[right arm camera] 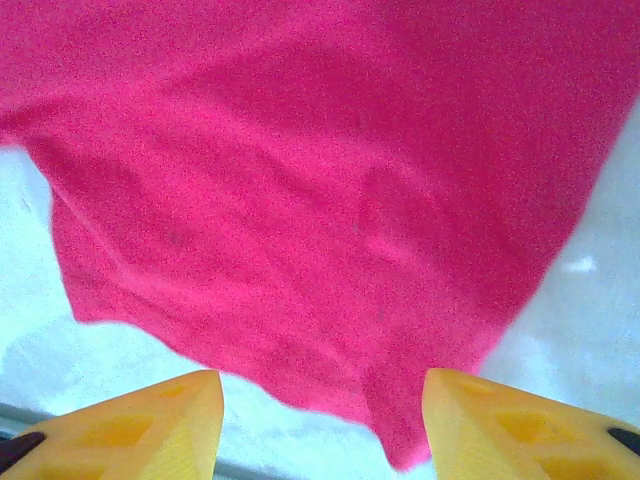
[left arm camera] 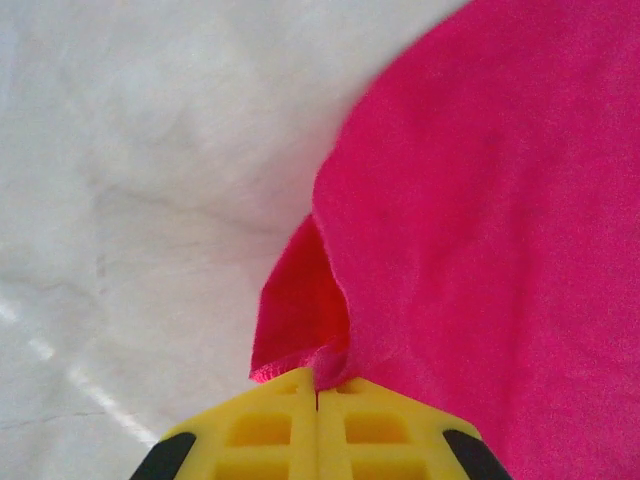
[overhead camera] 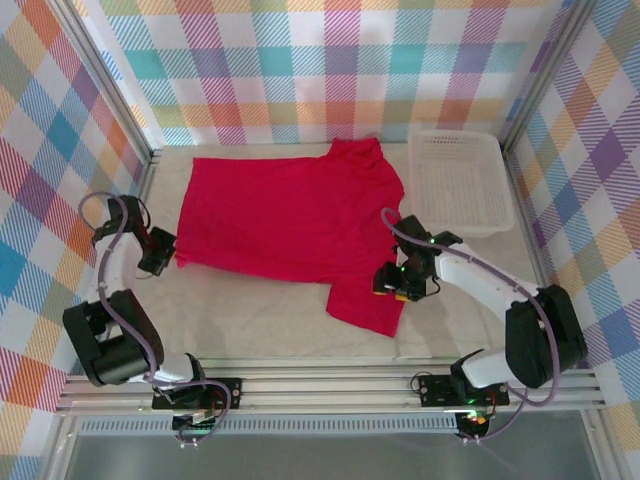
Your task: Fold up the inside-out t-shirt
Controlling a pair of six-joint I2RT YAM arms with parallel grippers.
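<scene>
At the near left, the left jaws are pressed together on a lifted edge of the shirt (left arm camera: 480, 200). The right jaws stand apart over the near sleeve's hem, with a tongue of cloth reaching between them, though whether they touch it is hard to say. The shirt lies spread flat across the middle of the counter (overhead camera: 260, 320), its other sleeve pointing to the far side, just beside a white basket (overhead camera: 462, 185) at the far right.
</scene>
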